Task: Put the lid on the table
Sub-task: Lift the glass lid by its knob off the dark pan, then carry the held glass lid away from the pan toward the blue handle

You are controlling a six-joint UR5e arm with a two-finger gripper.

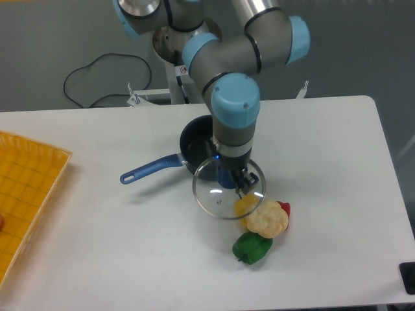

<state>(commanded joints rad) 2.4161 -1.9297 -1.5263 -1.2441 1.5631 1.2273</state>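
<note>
Pincer (230, 178) of mine points straight down and is closed on the blue knob at the centre of the lid (217, 197); the fingers are partly hidden behind the knob, but they sit tight against it with no gap that I can make out. So I have the lid in hand. It hangs just off the pot (194, 146), toward five o'clock from it, with its near edge tilted slightly and its far edge overlapping the pot's rim as the camera sees it.

I judge that the lifting is done: the pot stands open, its dark inside showing, and its long blue handle runs out toward eight o'clock. What is left is the setting down. The lid's rim does not touch the table (337, 162) yet, though I cannot tell for certain how far above it the rim is.

My worry is the landing spot. At five o'clock from the lid, just beside its rim and perhaps under its edge, lies a cluster of toy food: a yellow piece (246, 206), a pale cauliflower (267, 219), a red piece (284, 209) and a green pepper (251, 249). Bare table lies at six to seven o'clock from the pot, which looks the safer place. A yellow tray (29, 188) sits well apart at nine o'clock
</note>
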